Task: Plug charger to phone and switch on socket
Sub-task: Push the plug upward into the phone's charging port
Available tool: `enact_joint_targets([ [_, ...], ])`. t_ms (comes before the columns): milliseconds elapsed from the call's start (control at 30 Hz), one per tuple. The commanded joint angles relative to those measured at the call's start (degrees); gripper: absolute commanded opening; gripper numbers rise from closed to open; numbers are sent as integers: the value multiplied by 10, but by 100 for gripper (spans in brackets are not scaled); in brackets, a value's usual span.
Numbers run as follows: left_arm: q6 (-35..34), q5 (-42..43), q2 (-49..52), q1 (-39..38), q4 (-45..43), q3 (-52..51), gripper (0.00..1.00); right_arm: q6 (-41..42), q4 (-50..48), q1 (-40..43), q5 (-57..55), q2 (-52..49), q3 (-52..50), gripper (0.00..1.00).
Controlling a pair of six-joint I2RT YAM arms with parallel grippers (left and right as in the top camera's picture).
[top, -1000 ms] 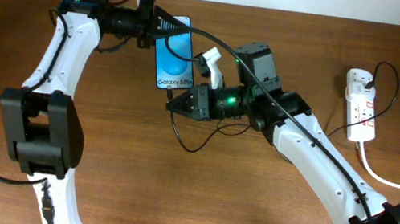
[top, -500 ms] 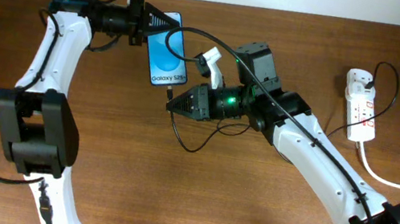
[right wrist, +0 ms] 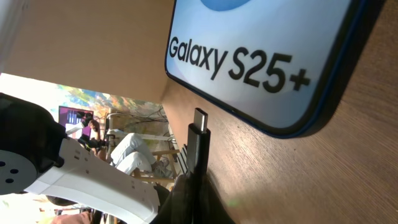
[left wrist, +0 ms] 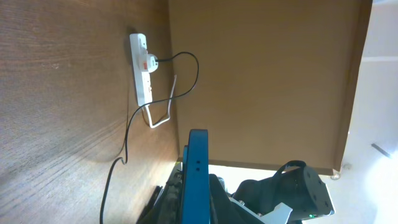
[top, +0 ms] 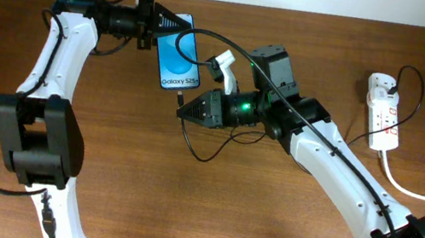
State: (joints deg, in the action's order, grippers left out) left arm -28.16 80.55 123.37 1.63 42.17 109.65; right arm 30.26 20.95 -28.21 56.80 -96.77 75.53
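The phone (top: 178,60) has a blue screen reading "Galaxy S25+". My left gripper (top: 157,23) is shut on its top end; the left wrist view shows its blue edge (left wrist: 196,180) between the fingers. My right gripper (top: 185,111) is shut on the charger plug (right wrist: 199,134). The metal tip points at the phone's bottom edge (right wrist: 267,68) with a small gap between them. The thin black charger cable (top: 208,144) loops under the right arm. The white socket (top: 382,111) lies at the far right, with a plug in it and red marks; it also shows in the left wrist view (left wrist: 142,68).
A thick white cord (top: 416,192) runs from the socket toward the right edge. The wooden table (top: 205,213) ends at the wall along the back. The right arm's body (top: 334,165) spans the middle right.
Between one second and half a second ago my left gripper shifted left, taking the phone's top end with it. Since then nothing has visibly moved.
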Motion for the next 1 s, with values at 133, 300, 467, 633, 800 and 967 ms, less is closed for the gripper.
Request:
enact_joint_targets([
  [133,-7,26,-6,0,-1,5,0,1,-2,1,-5,-2,4,4],
  [300,-7,29,-6,0,-1,5,0,5,-4,2,-16,-2,4,4],
  [467,-5,32,-6,-4,-1,5,0,19,-17,2,-21,-2,4,4],
  [633,-5,32,-6,-5,-1,5,0,33,-41,2,-20,-2,4,4],
  [800,-5,46,-6,-5,-2,5,0,33,-41,8,-22,-2,4,4],
  [967,-5,52,-6,-5,-2,5,0,37,-41,31,-22,-2,4,4],
])
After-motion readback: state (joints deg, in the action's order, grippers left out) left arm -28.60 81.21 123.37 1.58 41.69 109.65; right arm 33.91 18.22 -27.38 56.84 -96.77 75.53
